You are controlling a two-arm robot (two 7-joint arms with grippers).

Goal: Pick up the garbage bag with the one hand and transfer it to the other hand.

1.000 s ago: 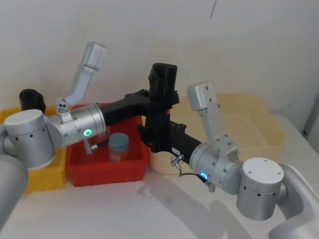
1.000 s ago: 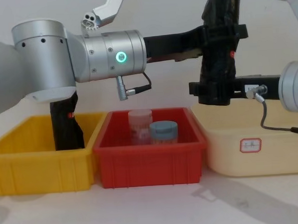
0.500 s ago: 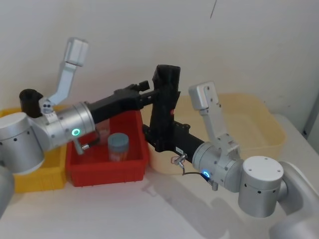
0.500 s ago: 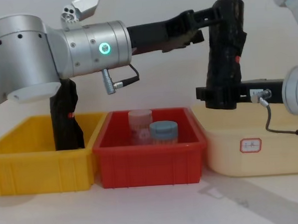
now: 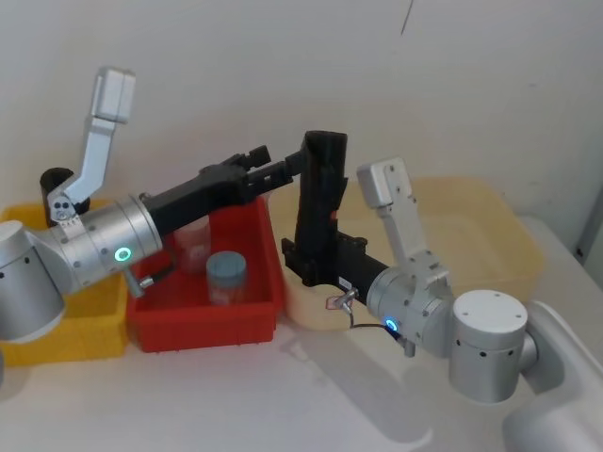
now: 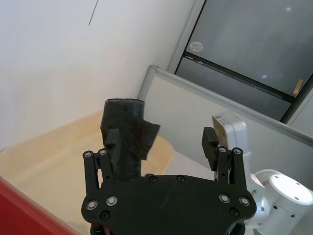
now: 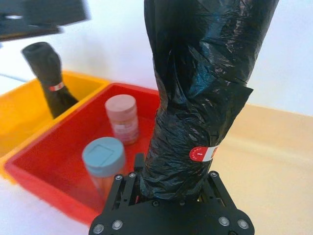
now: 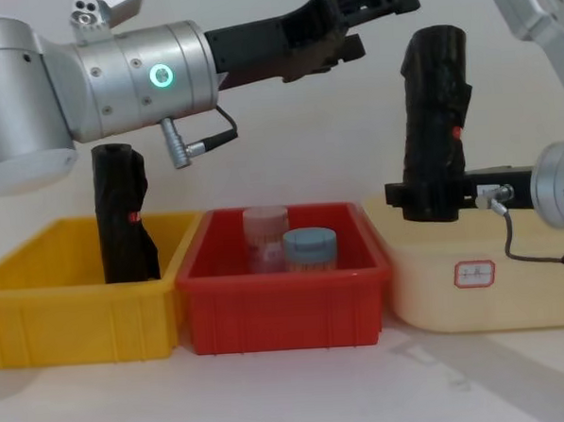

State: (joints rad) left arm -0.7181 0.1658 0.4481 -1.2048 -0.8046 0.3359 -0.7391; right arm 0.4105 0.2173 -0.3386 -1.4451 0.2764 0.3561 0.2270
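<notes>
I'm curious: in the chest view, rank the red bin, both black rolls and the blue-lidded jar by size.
Largest: red bin.
Next: garbage bag in the right gripper and the roll in the yellow bin; unsure which: its base is hidden, distances differ.
Smallest: blue-lidded jar.

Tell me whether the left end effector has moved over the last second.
Yes. In the chest view the left end effector has let go of the garbage bag, rising and drawing back left, toward the red bin.
</notes>
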